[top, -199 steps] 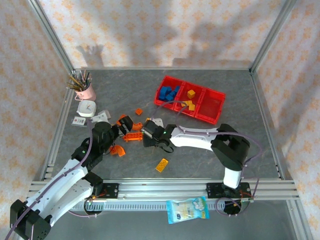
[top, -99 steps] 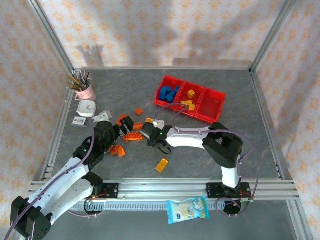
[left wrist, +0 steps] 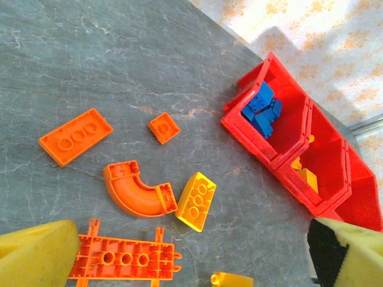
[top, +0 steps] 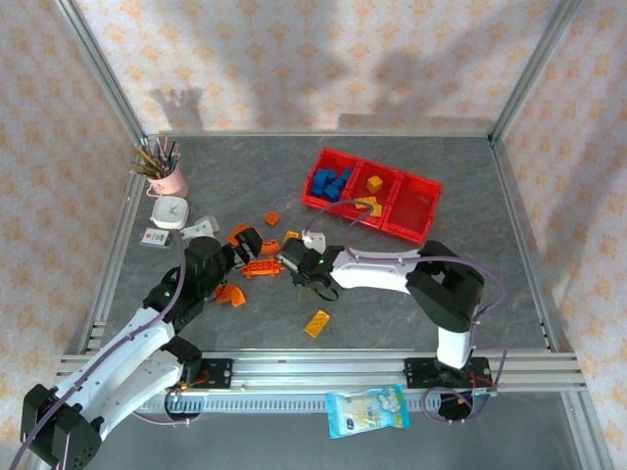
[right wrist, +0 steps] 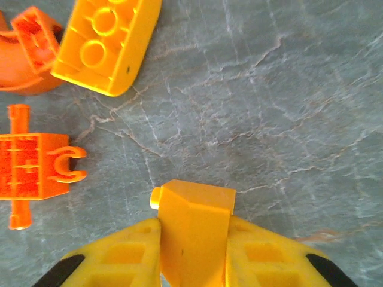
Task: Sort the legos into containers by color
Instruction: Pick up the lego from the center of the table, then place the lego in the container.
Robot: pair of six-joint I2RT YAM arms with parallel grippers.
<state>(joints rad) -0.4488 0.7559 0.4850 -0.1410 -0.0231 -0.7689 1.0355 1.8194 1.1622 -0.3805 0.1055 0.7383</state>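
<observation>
Partly done: blue legos (top: pixel 330 183) in left bin of containers (top: pixel 413 206), yellow ones in middle bin, right bin looks unfilled. Orange pieces (top: pixel 257 266) lie on table (top: pixel 392 313). Right gripper (right wrist: pixel 194 230) jaws clamped on small yellow brick (right wrist: pixel 197 206), which pokes out toward 12 o'clock. Left gripper (left wrist: pixel 191 260) jaws wide apart, holding nothing.

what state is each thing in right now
right gripper, shut on a yellow brick
left gripper, open, empty
left bin, holds blue bricks
middle bin, holds yellow bricks
right bin, empty
orange bricks, loose on the table
cup, upright, holding brushes
</observation>
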